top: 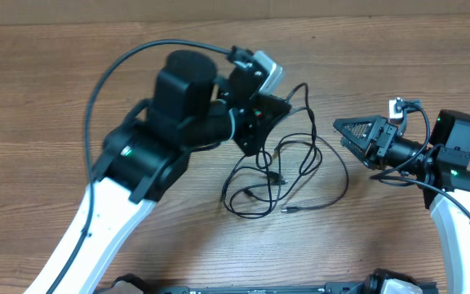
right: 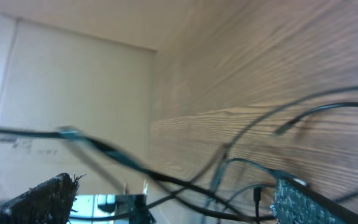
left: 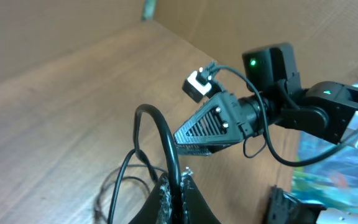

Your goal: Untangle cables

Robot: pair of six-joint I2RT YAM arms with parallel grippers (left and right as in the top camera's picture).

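The cables (top: 288, 175) are thin black cords lying in loose overlapping loops on the wooden table, with small plug ends at the lower right. My left gripper (top: 281, 106) is at the upper left of the loops, shut on one strand that arches up from its tips. In the left wrist view the jaws (left: 180, 184) pinch that cable (left: 164, 134). My right gripper (top: 341, 132) is just right of the loops and points at them. Its fingers (right: 173, 202) are wide apart, with several strands (right: 166, 179) crossing between them, none gripped.
A cardboard wall (left: 73, 25) borders the table's far side. My right arm (left: 291, 99) shows close in the left wrist view. A colourful surface (left: 331, 180) lies beyond the table edge. A black bar (top: 259, 288) runs along the front edge.
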